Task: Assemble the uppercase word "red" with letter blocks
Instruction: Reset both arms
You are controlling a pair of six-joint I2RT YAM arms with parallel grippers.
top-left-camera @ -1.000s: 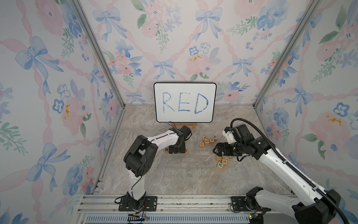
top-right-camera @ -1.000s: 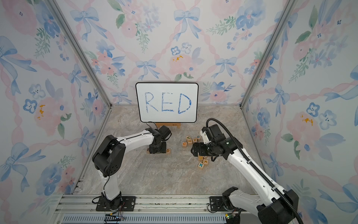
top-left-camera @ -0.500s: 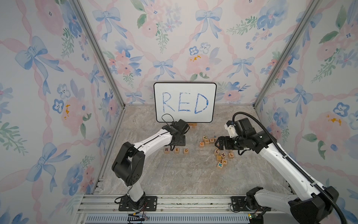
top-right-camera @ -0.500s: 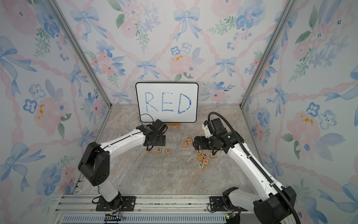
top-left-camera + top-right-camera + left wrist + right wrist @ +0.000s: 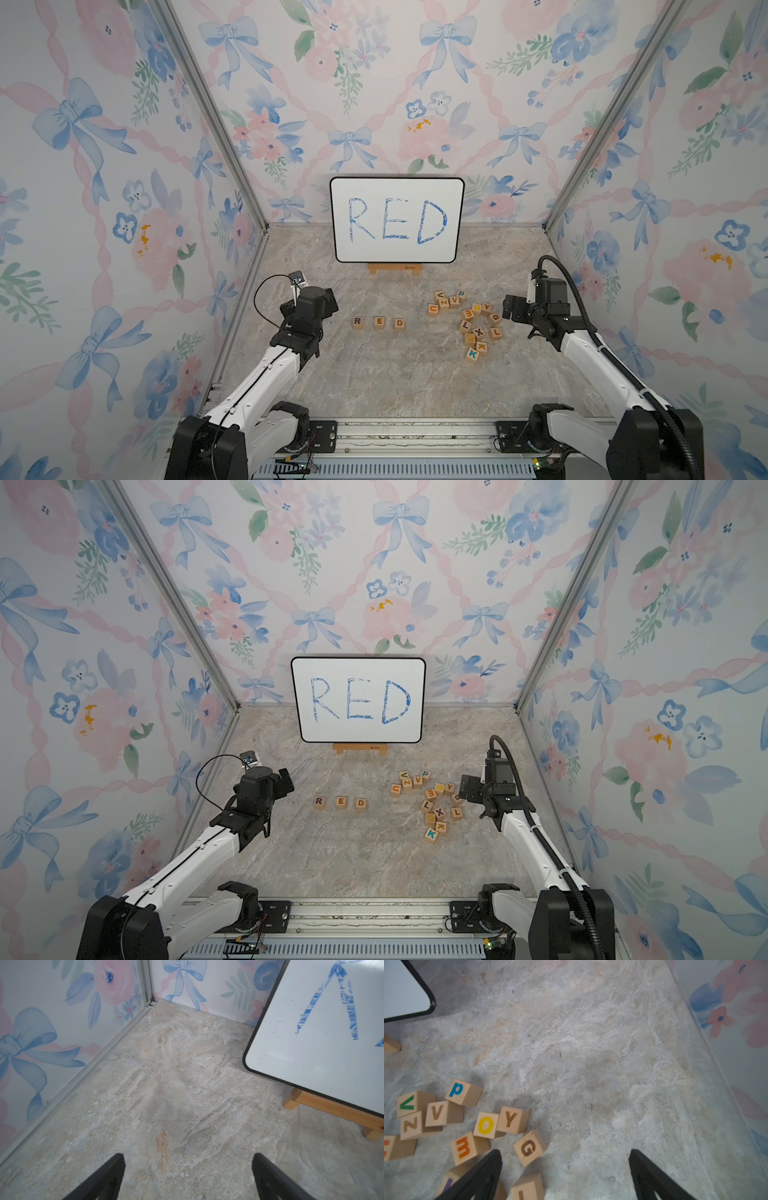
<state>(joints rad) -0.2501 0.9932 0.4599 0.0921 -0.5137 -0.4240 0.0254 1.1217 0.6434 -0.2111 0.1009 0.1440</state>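
Three light-wood letter blocks stand in a row on the marble floor, left of centre in both top views: the purple R (image 5: 357, 322), the orange-red E (image 5: 378, 322) and the orange-yellow D (image 5: 400, 323), with small gaps between them. The row also reads R (image 5: 319, 802), E (image 5: 340, 802), D (image 5: 361, 803). My left gripper (image 5: 329, 305) hangs open a short way left of the R, touching nothing; its wrist view shows only bare floor between its fingertips (image 5: 188, 1157). My right gripper (image 5: 509, 309) is open and empty at the right edge of the spare pile.
A loose pile of other letter blocks (image 5: 469, 320) lies right of centre; a G block (image 5: 529, 1148) sits just inside the right gripper's finger (image 5: 494, 1159). The white board (image 5: 397, 220) reading RED stands on a wooden easel (image 5: 395, 269) at the back. Patterned walls close in both sides.
The left gripper opened, let go at the row and drew back to the left, uncovering R, E, D. The right gripper pulled away rightward from the pile.
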